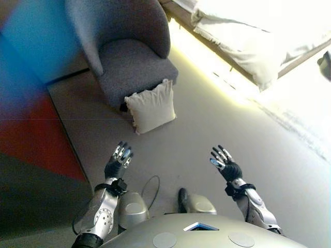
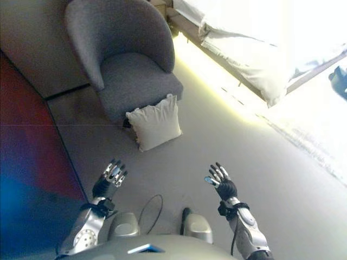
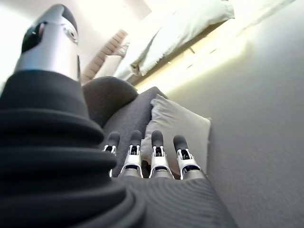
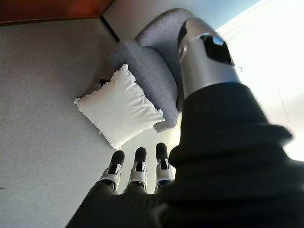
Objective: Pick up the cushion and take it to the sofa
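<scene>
Against the armchair front, on the floor, leans the cushion, probably soft and light. Both hands, left and right, hang spread and empty, short of it. Squeeze its 2 side edges.

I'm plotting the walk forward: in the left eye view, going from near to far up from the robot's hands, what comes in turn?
Left hand and right hand, both open, level → bare floor → white cushion leaning against the chair → grey armchair.
</scene>
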{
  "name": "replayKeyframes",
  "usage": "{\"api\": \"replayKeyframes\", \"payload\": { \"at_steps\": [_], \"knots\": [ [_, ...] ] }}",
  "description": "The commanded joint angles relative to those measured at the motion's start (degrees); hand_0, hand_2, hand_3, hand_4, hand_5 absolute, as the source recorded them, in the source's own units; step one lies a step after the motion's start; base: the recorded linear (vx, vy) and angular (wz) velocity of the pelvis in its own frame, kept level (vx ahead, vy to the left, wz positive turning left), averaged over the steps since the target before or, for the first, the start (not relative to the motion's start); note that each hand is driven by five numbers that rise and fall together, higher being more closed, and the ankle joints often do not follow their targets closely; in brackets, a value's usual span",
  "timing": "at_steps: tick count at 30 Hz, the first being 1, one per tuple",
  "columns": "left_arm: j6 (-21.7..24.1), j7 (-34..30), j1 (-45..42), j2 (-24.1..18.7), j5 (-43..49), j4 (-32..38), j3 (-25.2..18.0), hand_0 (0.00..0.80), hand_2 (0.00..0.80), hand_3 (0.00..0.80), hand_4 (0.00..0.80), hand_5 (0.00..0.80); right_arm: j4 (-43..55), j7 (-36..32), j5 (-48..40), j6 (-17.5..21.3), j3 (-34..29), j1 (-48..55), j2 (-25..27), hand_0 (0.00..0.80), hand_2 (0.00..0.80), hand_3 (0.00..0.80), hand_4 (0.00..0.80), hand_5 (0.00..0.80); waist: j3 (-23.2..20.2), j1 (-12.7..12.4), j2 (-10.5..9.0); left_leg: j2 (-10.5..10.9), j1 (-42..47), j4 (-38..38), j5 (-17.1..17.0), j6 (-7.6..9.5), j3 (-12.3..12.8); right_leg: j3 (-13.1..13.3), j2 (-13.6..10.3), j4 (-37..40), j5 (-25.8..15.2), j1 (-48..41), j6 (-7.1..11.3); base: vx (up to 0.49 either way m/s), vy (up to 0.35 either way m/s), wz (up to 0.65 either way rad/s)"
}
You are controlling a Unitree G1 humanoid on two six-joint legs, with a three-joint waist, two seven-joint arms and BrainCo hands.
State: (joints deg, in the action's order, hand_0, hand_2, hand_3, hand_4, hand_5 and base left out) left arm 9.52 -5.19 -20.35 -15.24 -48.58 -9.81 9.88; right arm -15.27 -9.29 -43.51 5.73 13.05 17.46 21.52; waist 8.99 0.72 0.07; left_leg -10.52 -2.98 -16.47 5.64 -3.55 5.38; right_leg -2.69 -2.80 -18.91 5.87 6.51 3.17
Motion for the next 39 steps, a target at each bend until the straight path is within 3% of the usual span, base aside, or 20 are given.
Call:
{"api": "replayKeyframes", "payload": {
  "at_steps": [1,4,7,10,11,15,16,18,19,21,24,26,28,31,33,36,39],
  "knots": [
    [3.4,-0.8,1.1,-2.4,-0.9,4.1,-1.1,0.000,0.000,0.000,0.000,0.000,3.4,-0.4,-1.3,2.2,-0.8,-0.8,-2.0,0.000,0.000,0.000,0.000,0.000,1.9,-1.9,-3.11,0.9,-6.4,9.6,-16.9,-2.34,-5.0,2.7,2.2,12.5,0.7,-11.8,-1.01,0.211,0.091,-0.14],
    [4.8,-1.0,0.6,-1.9,-0.7,3.8,-0.6,0.000,0.000,0.000,0.000,0.000,3.5,-1.7,-1.7,1.4,-1.2,0.2,-1.4,0.000,0.000,0.000,0.000,0.000,2.2,-3.0,-2.25,0.0,-7.8,18.7,-19.4,-3.29,-7.5,5.1,2.1,13.4,1.7,-14.8,-0.70,0.267,0.103,-0.38],
    [6.6,-1.7,-0.1,-1.3,-1.2,2.6,-0.9,0.000,0.000,0.000,0.000,0.000,2.4,-3.5,-1.1,0.1,-1.7,1.0,-1.4,0.000,0.000,0.000,0.000,0.000,2.1,-3.4,-1.16,0.1,-9.9,21.3,-18.9,-3.52,-9.5,6.3,1.6,12.4,3.5,-16.2,-0.70,0.307,0.152,-0.64],
    [6.9,-0.9,-0.9,-0.9,-1.5,2.1,-1.8,0.000,0.000,0.000,0.000,0.000,1.5,-5.5,0.4,0.1,-1.1,0.1,-1.4,0.000,0.000,0.000,0.000,0.000,2.1,-4.5,0.14,1.7,-10.7,19.3,-18.1,-3.50,-12.8,7.0,0.4,11.2,5.7,-17.8,-0.19,0.399,0.204,-0.18],
    [6.5,-0.5,-1.0,-1.0,-1.4,1.8,-2.2,0.000,0.000,0.000,0.000,0.000,0.9,-5.8,0.7,0.7,-0.6,-0.8,-1.7,0.000,0.000,0.000,0.000,0.000,1.9,-4.9,0.24,2.5,-10.3,18.9,-15.6,-3.05,-12.6,6.6,-0.7,11.1,6.0,-18.3,0.49,0.406,0.188,-0.26],
    [3.0,-0.7,0.5,-3.0,-1.1,0.2,-3.6,0.000,0.000,0.000,0.000,0.000,0.9,-3.2,0.9,-1.1,-0.1,-2.0,-3.6,0.000,0.000,0.000,0.000,0.000,0.2,-5.2,0.31,3.6,-10.0,15.2,-13.8,-2.55,-10.2,2.6,-4.6,11.1,6.5,-21.0,3.04,0.468,0.238,-0.38],
    [2.2,-1.1,1.1,-3.7,-1.0,0.5,-4.1,0.000,0.000,0.000,0.000,0.000,1.8,-2.6,1.0,-1.8,-0.1,-1.4,-3.8,0.000,0.000,0.000,0.000,0.000,-0.4,-5.4,-0.15,4.5,-9.9,14.1,-12.8,-1.85,-9.7,1.6,-6.1,11.2,5.9,-21.4,4.12,0.405,0.227,-0.32],
    [1.5,-1.3,1.0,-4.5,-2.0,3.1,-4.8,0.000,0.000,0.000,0.000,0.000,3.8,-3.6,2.6,-2.0,-0.1,0.3,-4.5,0.000,0.000,0.000,0.000,0.000,-1.8,-5.8,-1.29,6.9,-9.1,12.6,-10.6,0.85,-8.7,-0.3,-11.1,7.2,-0.1,-19.4,6.81,0.362,0.270,-0.70],
    [1.5,-1.4,0.8,-4.5,-2.0,3.2,-4.9,0.000,0.000,0.000,0.000,0.000,3.8,-3.8,2.7,-1.8,-0.2,0.5,-4.6,0.000,0.000,0.000,0.000,0.000,-2.0,-5.8,-1.40,7.2,-9.0,12.4,-10.4,1.19,-8.6,-0.3,-11.7,6.5,-0.8,-18.9,6.89,0.305,0.306,-0.88],
    [1.8,-1.2,0.7,-4.7,-1.6,3.4,-5.2,0.000,0.000,0.000,0.000,0.000,3.8,-4.4,2.9,-1.8,-0.9,0.8,-5.4,0.000,0.000,0.000,0.000,0.000,-2.9,-6.1,-1.82,9.2,-8.9,10.7,-8.8,3.19,-7.8,-0.3,-14.8,1.3,-6.0,-17.3,6.61,0.266,0.286,-0.45],
    [1.5,-0.3,1.2,-4.6,-0.8,3.1,-5.4,0.000,0.000,0.000,0.000,0.000,3.9,-3.5,4.6,-1.0,-1.0,1.7,-6.9,0.000,0.000,0.000,0.000,0.000,-3.6,-5.8,-1.34,12.2,-6.9,7.6,-4.7,6.56,-5.0,0.5,-18.8,-14.7,-12.5,-10.5,5.07,0.249,0.333,-0.33],
    [1.0,-0.7,1.5,-4.7,-1.0,3.0,-5.7,0.000,0.000,0.000,0.000,0.000,4.4,-3.0,4.4,-0.5,-0.8,2.3,-6.9,0.000,0.000,0.000,0.000,0.000,-3.8,-5.4,-0.82,12.6,-5.8,7.5,-4.0,6.97,-3.9,0.8,-18.6,-17.8,-13.5,-7.2,4.27,0.210,0.256,-0.32],
    [0.6,-0.5,1.6,-4.8,-1.8,3.5,-6.2,0.000,0.000,0.000,0.000,0.000,4.4,-3.5,4.6,0.3,-1.0,3.1,-6.7,0.000,0.000,0.000,0.000,0.000,-3.4,-5.0,-1.12,13.6,-3.1,7.4,-2.3,6.57,-2.3,-1.5,-18.9,-15.4,-11.9,-4.0,3.96,0.232,0.162,-0.14],
    [0.7,0.3,2.3,-4.7,-2.3,3.3,-6.1,0.000,0.000,0.000,0.000,0.000,3.4,-3.4,4.2,0.8,-1.6,2.4,-6.5,0.000,0.000,0.000,0.000,0.000,-2.2,-4.4,-1.13,13.1,-0.2,8.0,-1.9,6.10,-0.8,-5.4,-17.1,-4.8,-11.1,-1.5,3.42,0.168,0.004,-0.27],
    [1.1,0.6,2.6,-4.8,-2.4,3.4,-5.8,0.000,0.000,0.000,0.000,0.000,2.8,-3.6,4.0,1.3,-1.5,1.7,-6.3,0.000,0.000,0.000,0.000,0.000,-1.5,-3.8,-2.30,13.8,1.1,7.7,0.0,5.97,-0.5,-6.6,-16.1,3.8,-13.0,0.3,4.67,0.184,-0.090,-0.24],
    [2.1,0.6,2.6,-5.4,-1.8,3.5,-4.5,0.000,0.000,0.000,0.000,0.000,1.8,-3.7,2.7,1.4,-1.1,-0.2,-5.8,0.000,0.000,0.000,0.000,0.000,0.0,-2.9,-4.70,15.2,3.9,7.5,3.8,5.70,-2.1,-6.0,-14.8,17.1,-18.0,3.8,8.18,0.219,-0.124,-0.07],
    [3.1,1.3,2.5,-5.5,-0.7,2.5,-3.5,0.000,0.000,0.000,0.000,0.000,0.7,-4.9,2.2,0.7,-0.5,-1.7,-5.5,0.000,0.000,0.000,0.000,0.000,0.4,-2.6,-5.54,15.6,6.0,7.4,5.5,5.87,-4.5,-5.2,-13.3,22.2,-20.3,4.7,9.31,0.268,-0.071,0.30]
  ]
}}
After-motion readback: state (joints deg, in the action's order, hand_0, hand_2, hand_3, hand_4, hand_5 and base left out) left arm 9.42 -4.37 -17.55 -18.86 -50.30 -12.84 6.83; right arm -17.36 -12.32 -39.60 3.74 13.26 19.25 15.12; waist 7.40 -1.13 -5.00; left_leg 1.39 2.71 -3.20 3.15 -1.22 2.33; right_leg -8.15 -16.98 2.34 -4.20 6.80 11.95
